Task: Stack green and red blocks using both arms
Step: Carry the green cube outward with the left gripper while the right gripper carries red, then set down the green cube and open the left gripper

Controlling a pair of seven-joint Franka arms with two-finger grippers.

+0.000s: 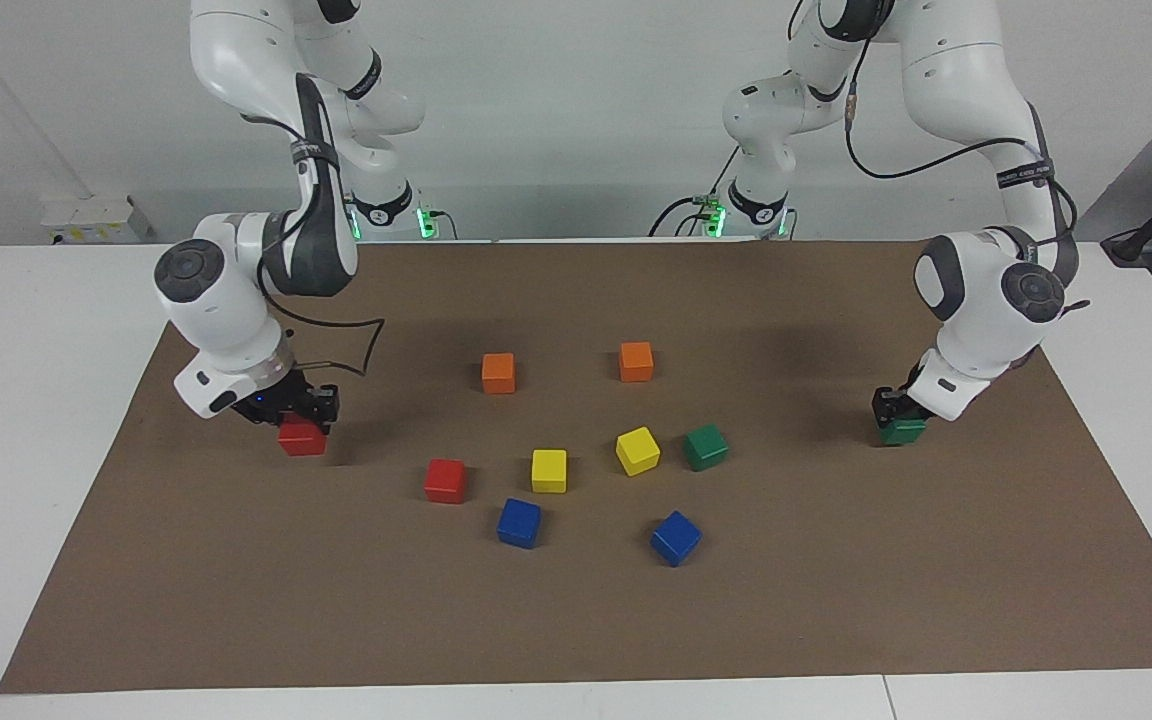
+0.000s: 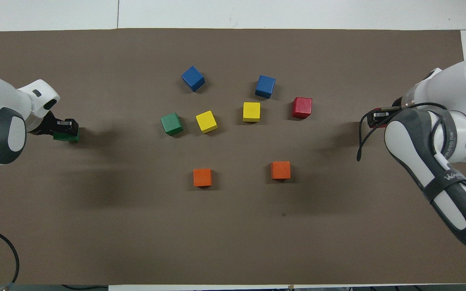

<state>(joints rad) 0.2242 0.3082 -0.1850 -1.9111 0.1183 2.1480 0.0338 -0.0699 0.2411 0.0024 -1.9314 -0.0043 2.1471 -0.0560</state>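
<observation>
We note the right gripper (image 1: 298, 418) clamped on a red block (image 1: 302, 438) over the mat (image 1: 576, 620) at its arm's end. The left gripper (image 1: 898, 412) grips a green block (image 1: 903, 432) at the other end. Loose between them lie a second red block (image 1: 445, 481) and a second green block (image 1: 705, 447).

White table (image 1: 26, 420), brown mat (image 1: 576, 620) on it, carrying loose red (image 1: 445, 480), green (image 1: 705, 447), yellow, blue, orange cubes

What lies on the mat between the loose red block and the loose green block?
Two yellow blocks lie in a row between the red block and the green block. The overhead view shows it best.
</observation>
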